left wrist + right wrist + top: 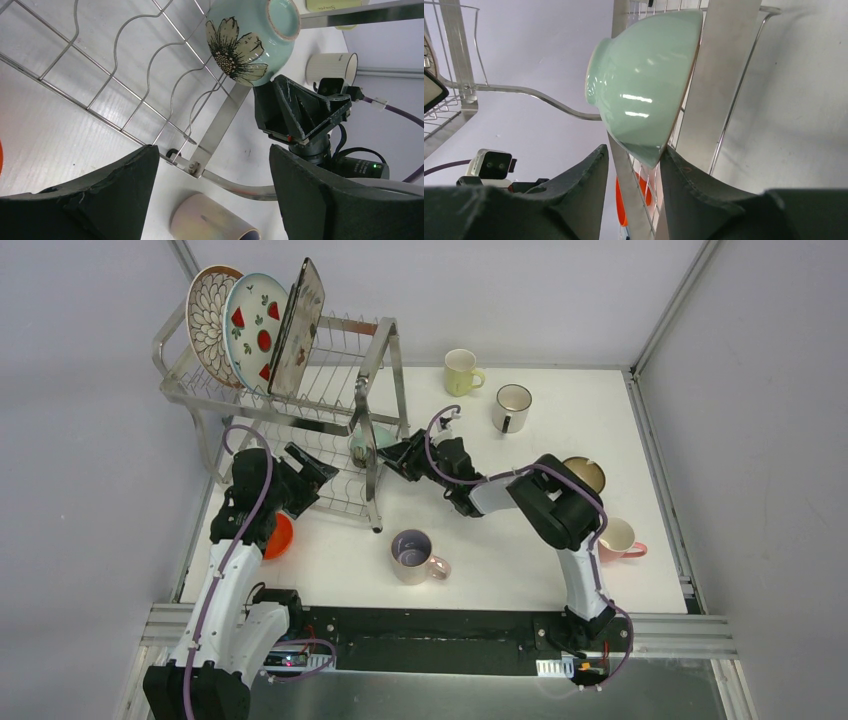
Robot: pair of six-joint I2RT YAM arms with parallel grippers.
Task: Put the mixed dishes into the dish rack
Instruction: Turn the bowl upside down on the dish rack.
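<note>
The silver dish rack (380,350) stands at the back left with three plates (258,330) upright in its top tier. A mint bowl (360,447) with a flower on it (250,45) sits on its side at the right end of the lower tier, against the rack's post (719,60). My right gripper (634,148) is open around the bowl's lower rim (644,80): one finger touches it, the other stands apart. My left gripper (212,150) is open and empty over the lower tier's front corner (220,125).
An orange bowl (282,537) lies on the table under my left arm. A lilac mug (411,552) stands in front of the rack. Yellow mug (462,372), white mug (511,407), brown bowl (585,473) and pink mug (618,538) stand to the right.
</note>
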